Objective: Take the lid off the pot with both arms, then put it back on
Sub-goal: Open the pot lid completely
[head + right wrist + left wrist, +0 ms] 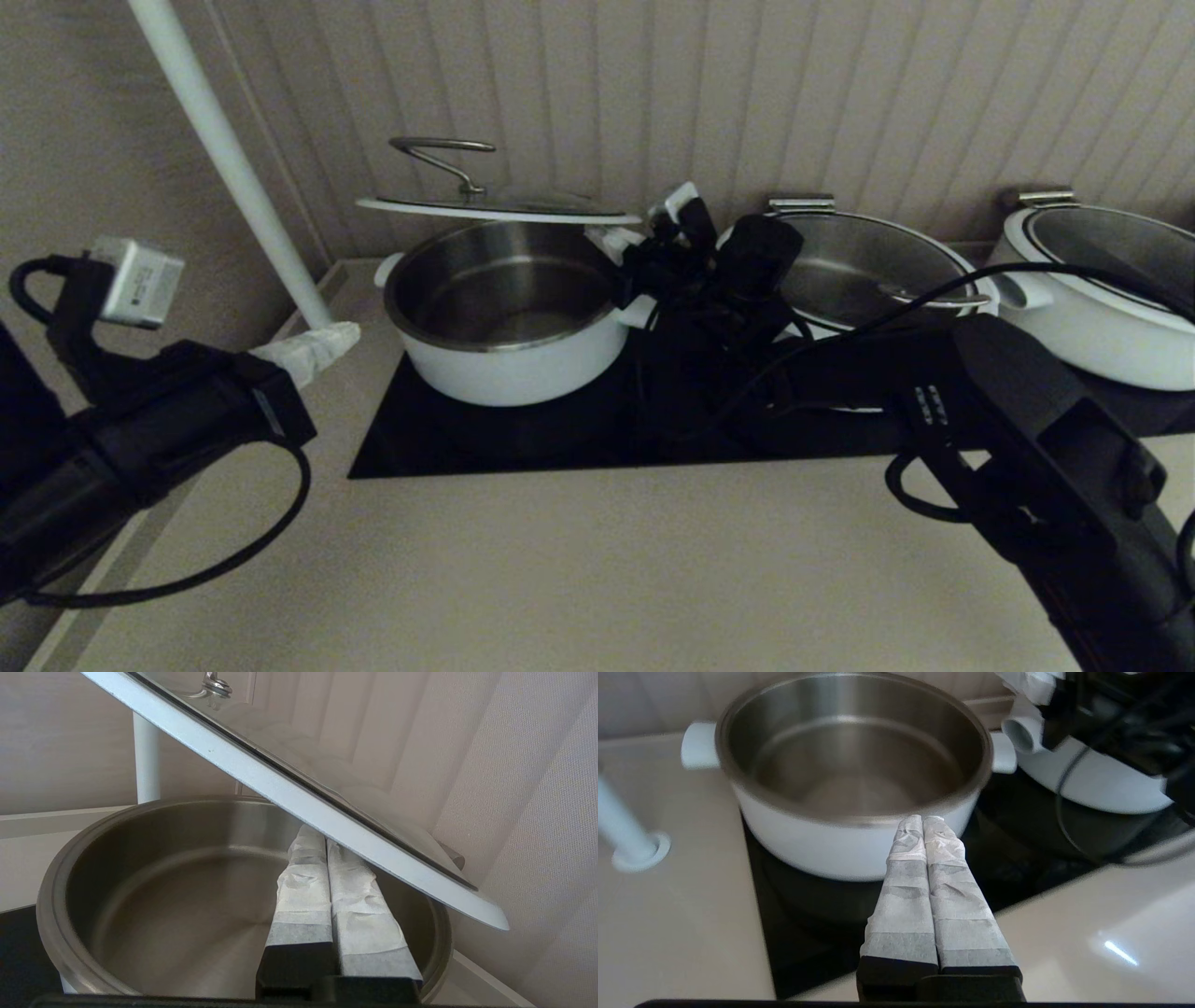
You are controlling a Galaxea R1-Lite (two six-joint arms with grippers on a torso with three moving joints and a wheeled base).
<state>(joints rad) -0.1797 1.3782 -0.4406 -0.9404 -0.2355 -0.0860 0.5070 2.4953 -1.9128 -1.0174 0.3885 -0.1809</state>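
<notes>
The pot (509, 364) stands open on the left of the black cooktop, steel inside showing; it also shows in the left wrist view (808, 835) and the right wrist view (140, 882). The lid (495, 207) is raised above it, with its loop handle (443, 154) near its left edge. In the right wrist view the lid (299, 798) slants over the pot. My right gripper (611, 241) is shut at the pot's right rim, its fingertips (320, 835) tucked under the lid's white rim. My left gripper (322, 347) is shut and empty, left of the pot, its tips (922, 820) apart from the pot's wall.
Two like pots stand to the right, one in the middle (878, 271) and one at the far right (1102, 308). A white pole (224, 159) rises at the back left. The cooktop (560, 439) lies in a beige counter, with a ribbed wall close behind.
</notes>
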